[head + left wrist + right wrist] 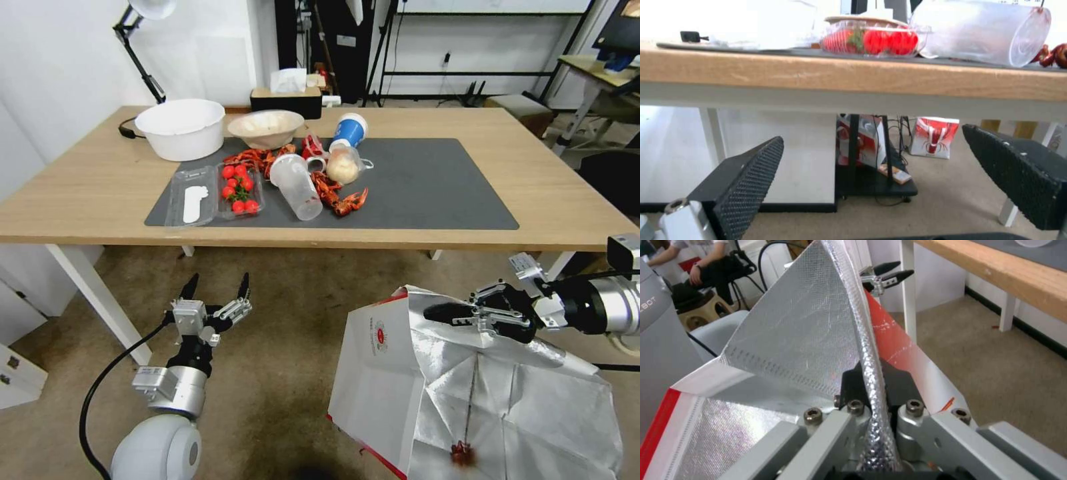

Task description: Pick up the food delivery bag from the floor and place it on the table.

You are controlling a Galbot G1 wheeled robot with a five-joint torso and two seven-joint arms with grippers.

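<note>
Foil-lined food delivery bag point(400, 373) upright, mouth upward, rim pinched by right end effector point(445, 313); left end effector point(215, 288) agape

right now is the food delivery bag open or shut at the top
Open. The food delivery bag gapes, showing its foil lining, and the right end effector pinches its rim.

Bag point(383, 373): white paper, red gussets, silver foil lining, round red logo; mouth open, top edge pinched, below and in front of the table. Table point(93, 193): light wood, white legs, dark grey mat.
</note>
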